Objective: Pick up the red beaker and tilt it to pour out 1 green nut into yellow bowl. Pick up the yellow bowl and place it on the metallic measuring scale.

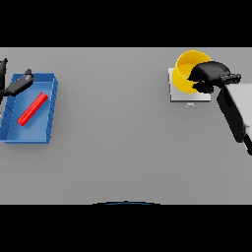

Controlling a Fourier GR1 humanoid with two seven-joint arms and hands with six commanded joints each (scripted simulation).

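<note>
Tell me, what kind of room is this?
Probably a lab or test bench, not a home: a bare grey table, a yellow bowl on a scale, and a red beaker lying in a blue bin.

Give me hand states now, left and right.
Left hand: open, fingers straight, holding nothing, over the blue tray.
Right hand: shut on the yellow bowl, which sits on the scale.

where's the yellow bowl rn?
Head view, far right: the yellow bowl sits on the metallic scale, with the right hand over its right rim.
</note>
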